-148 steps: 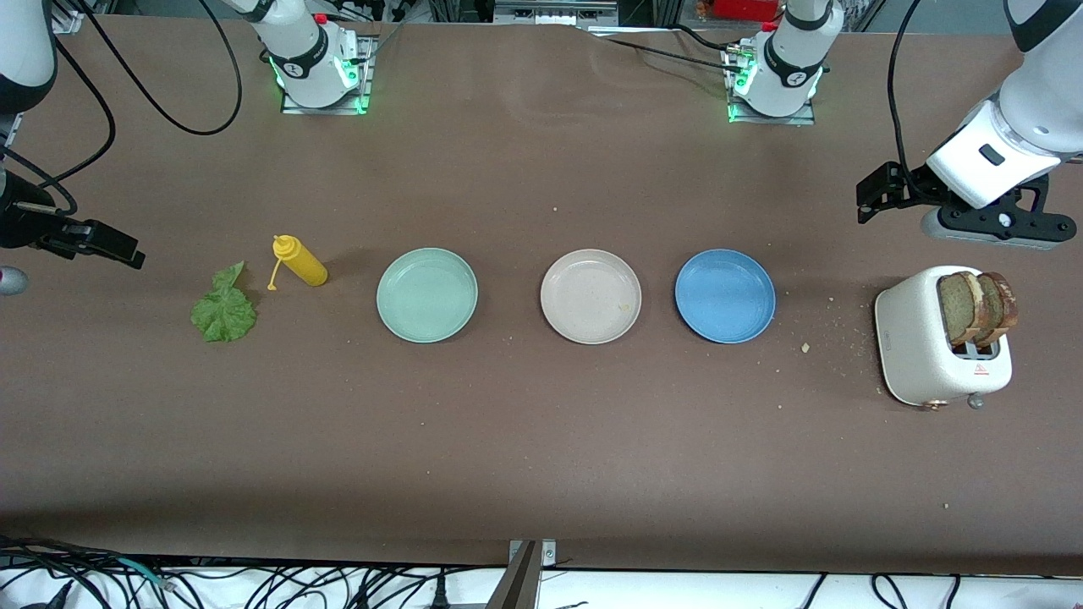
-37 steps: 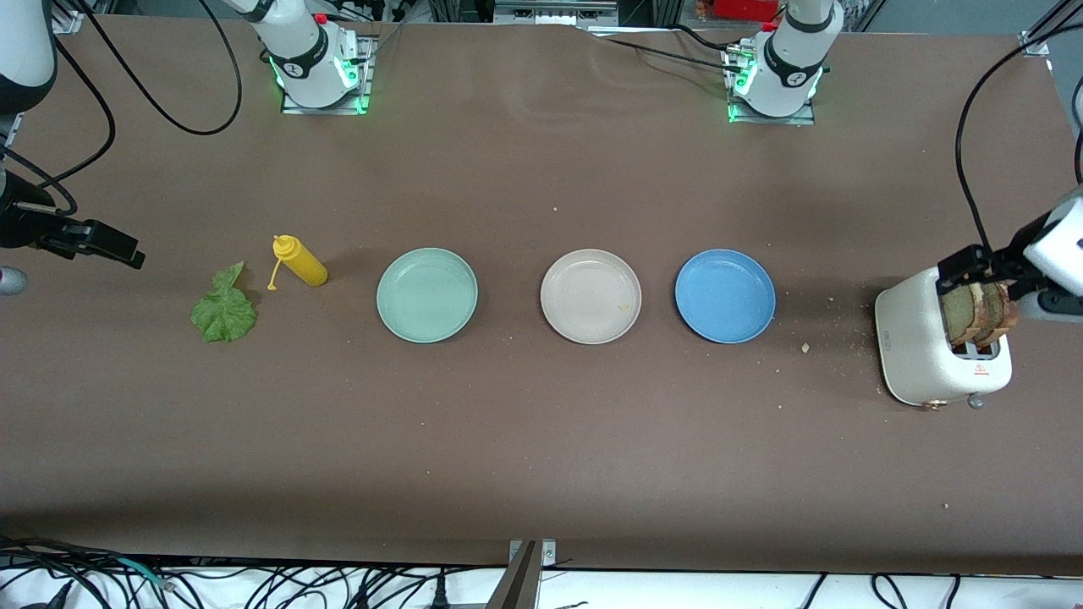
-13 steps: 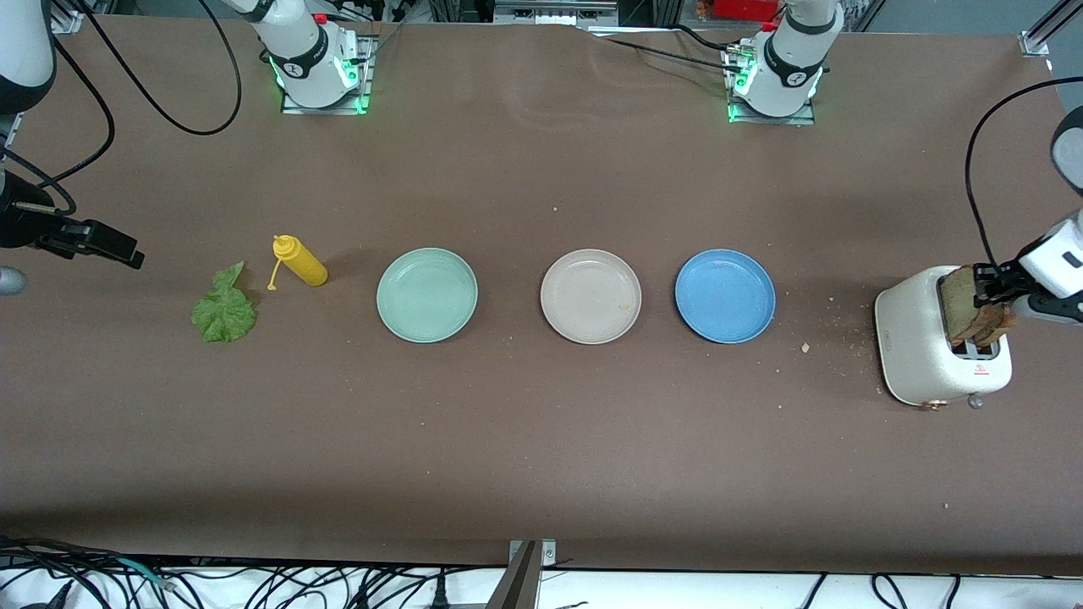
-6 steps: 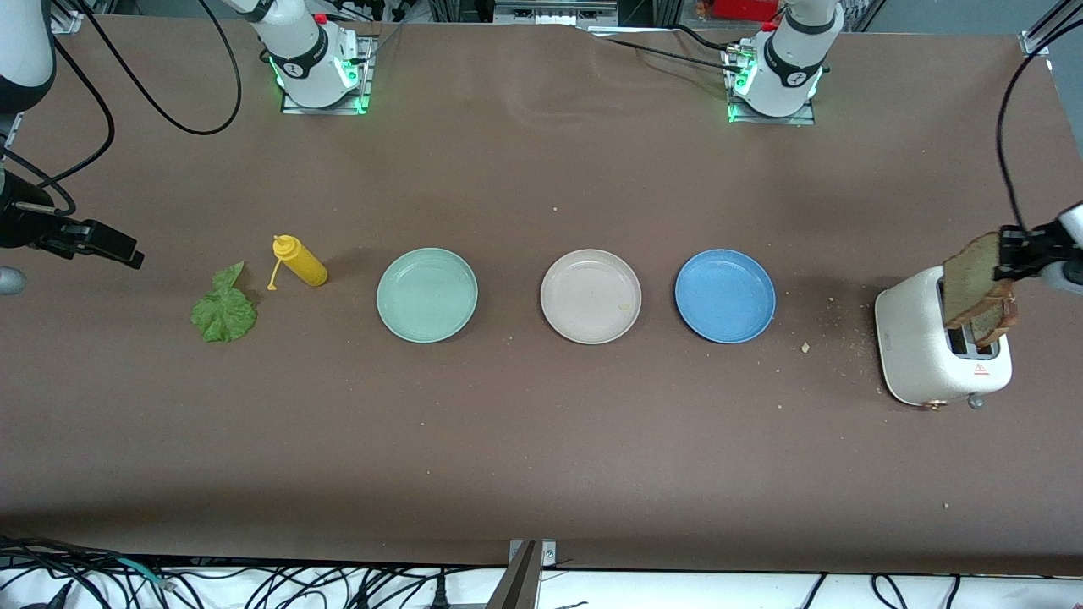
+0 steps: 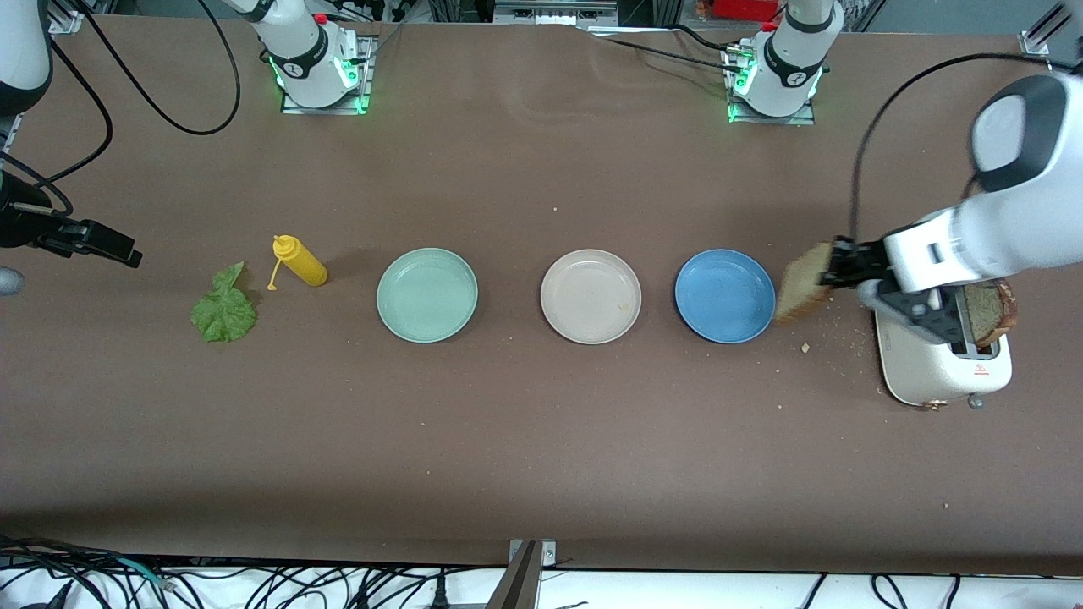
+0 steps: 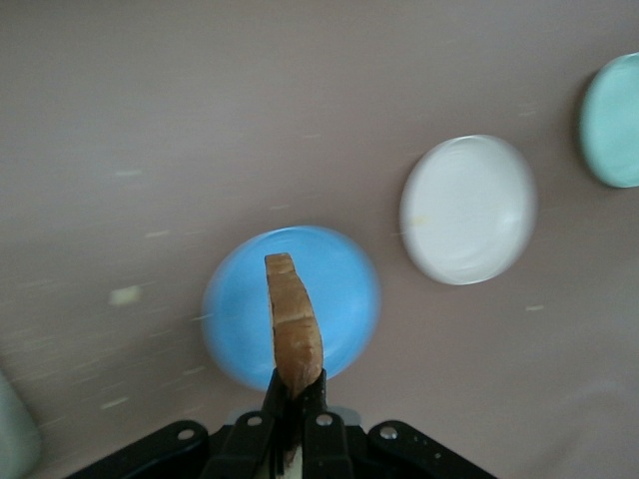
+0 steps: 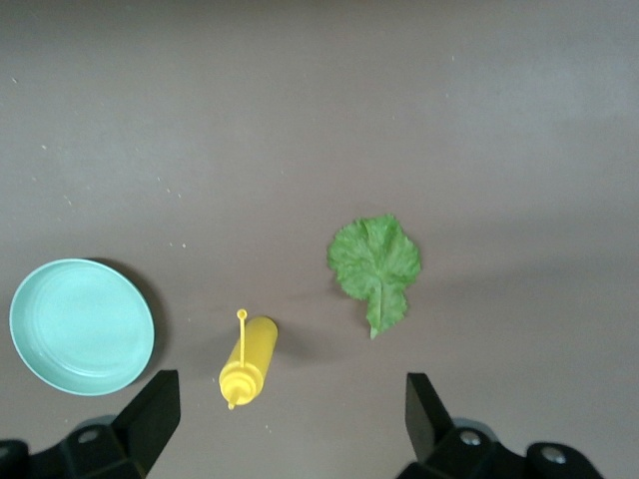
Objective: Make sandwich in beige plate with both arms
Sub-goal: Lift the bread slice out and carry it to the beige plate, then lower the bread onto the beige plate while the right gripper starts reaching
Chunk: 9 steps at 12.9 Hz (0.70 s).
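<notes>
Left gripper (image 5: 836, 264): I am holding it up in the air over the bare table between the blue plate (image 5: 724, 295) and the toaster (image 5: 931, 359), its fingers clamped tight on one bread slice (image 5: 802, 282).
Bread slice in the grip: I am seeing it on edge in the left wrist view (image 6: 292, 329), pinched by its lower crust, with the blue plate showing below it (image 6: 339, 289).
Second bread slice (image 5: 986, 310): it is standing in a slot of the toaster at the left arm's end of the table.
Beige plate (image 5: 590, 296): it is sitting bare in the middle of the row, between the blue plate and the mint-green plate (image 5: 426, 294).
Lettuce leaf (image 5: 223, 311): it is lying flat on the table toward the right arm's end, near the yellow squeeze bottle (image 5: 299, 260), which is lying on its side.
Right gripper (image 5: 89, 239): I am keeping it waiting at the right arm's end of the table, jaws spread wide with nothing between them; in its wrist view the lettuce leaf (image 7: 375, 263) and the bottle (image 7: 249, 361) are lying below it.
</notes>
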Tool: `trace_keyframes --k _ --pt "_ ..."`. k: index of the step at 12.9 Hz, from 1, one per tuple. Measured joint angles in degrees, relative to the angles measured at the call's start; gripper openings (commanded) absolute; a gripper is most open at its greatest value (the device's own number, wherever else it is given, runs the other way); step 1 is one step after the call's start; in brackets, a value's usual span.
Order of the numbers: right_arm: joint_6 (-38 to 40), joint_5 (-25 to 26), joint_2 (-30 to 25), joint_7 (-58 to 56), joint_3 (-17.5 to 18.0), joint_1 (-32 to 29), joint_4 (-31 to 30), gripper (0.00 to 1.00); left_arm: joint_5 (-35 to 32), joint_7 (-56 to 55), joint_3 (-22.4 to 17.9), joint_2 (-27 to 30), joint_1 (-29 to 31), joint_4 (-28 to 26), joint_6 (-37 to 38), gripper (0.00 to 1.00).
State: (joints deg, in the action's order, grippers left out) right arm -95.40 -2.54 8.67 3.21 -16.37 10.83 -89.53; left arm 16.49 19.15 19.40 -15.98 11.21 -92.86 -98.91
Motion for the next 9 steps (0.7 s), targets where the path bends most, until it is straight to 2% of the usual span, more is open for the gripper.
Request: trace_keyframes --k 2,5,7,9 --pt "0.98 0.00 0.13 -2.29 -0.31 -0.26 -0.19 1.00 10.05 -1.20 0.04 -4.09 -3.17 -0.09 -1.39 0.00" --pt "3.56 -1.33 -0.24 -13.60 -0.69 -0.29 -0.45 0.99 23.84 -1.01 0.00 -11.27 -5.71 -0.14 -5.31 0.00" --pt "3.89 -4.95 -0.40 -26.55 -2.40 -0.29 -1.57 0.99 31.43 1.41 0.05 -15.67 -8.06 -0.13 -8.66 0.00" --pt "3.82 -10.17 -0.40 -42.55 -6.05 -0.40 -4.41 0.99 36.55 6.12 0.03 -19.55 -10.39 -0.21 -11.43 0.00"
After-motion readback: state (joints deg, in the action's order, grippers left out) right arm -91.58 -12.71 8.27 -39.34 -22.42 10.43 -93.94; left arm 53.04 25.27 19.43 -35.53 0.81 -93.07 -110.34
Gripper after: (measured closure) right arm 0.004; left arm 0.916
